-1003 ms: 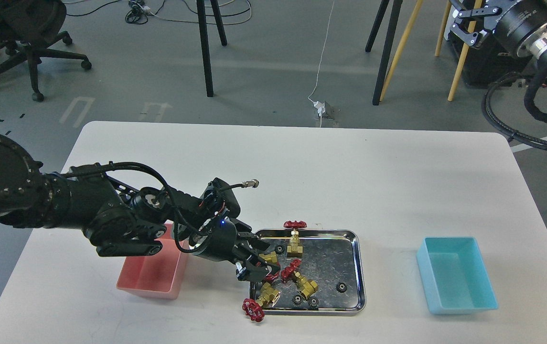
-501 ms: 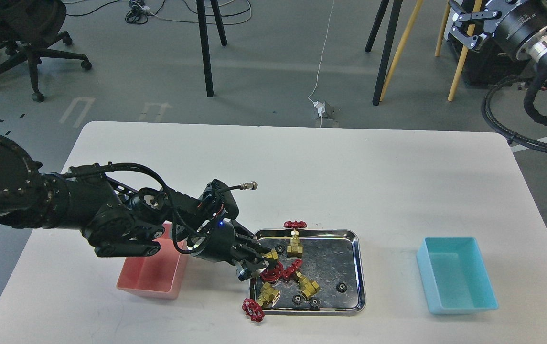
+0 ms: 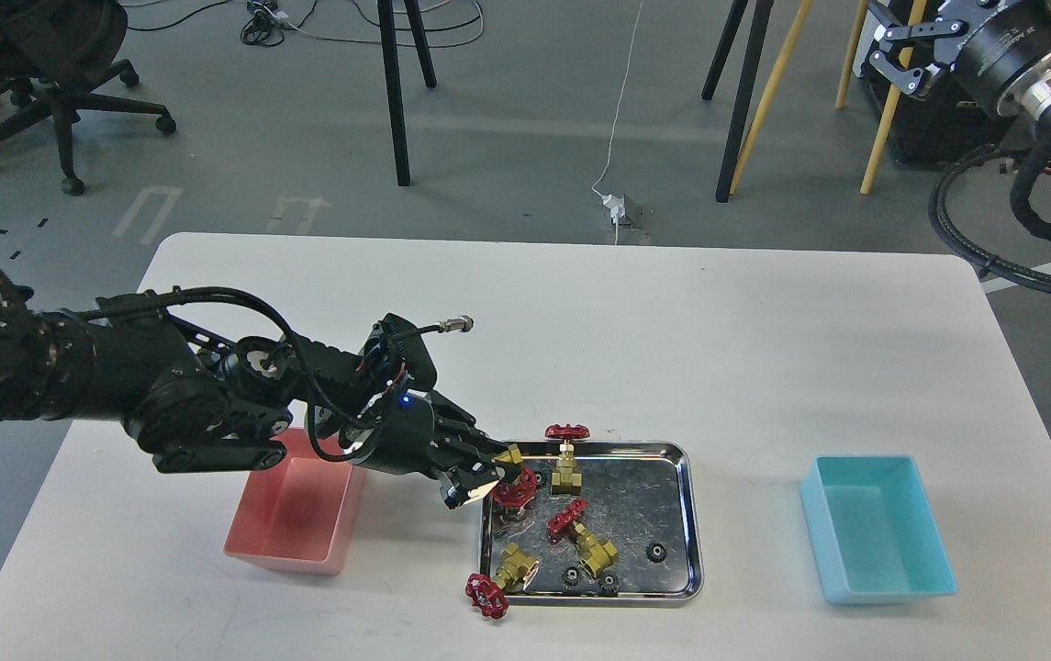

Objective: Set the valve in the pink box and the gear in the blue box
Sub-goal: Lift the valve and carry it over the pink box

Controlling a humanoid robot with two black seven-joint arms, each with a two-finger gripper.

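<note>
My left gripper (image 3: 491,475) is shut on a brass valve (image 3: 515,487) with a red handwheel. It holds the valve just above the left edge of the steel tray (image 3: 694,523). Three more valves are at the tray: one upright at the back (image 3: 566,464), one lying in the middle (image 3: 583,540), and one at the front left corner (image 3: 499,580) with its handwheel over the rim. Small black gears (image 3: 656,552) lie in the tray's front part. The pink box (image 3: 291,514) sits left of the tray, under my left arm. The blue box (image 3: 878,528) sits to the right. My right gripper (image 3: 888,50) is raised at the top right, open and empty.
Chair and stand legs, a cable and a plug lie on the floor beyond the table's far edge (image 3: 562,240). Black hoses hang by my right arm at the right side.
My left gripper closed on a valve in the tray and lifted it up and to the left, towards the tray's left edge. The right arm barely moved.
</note>
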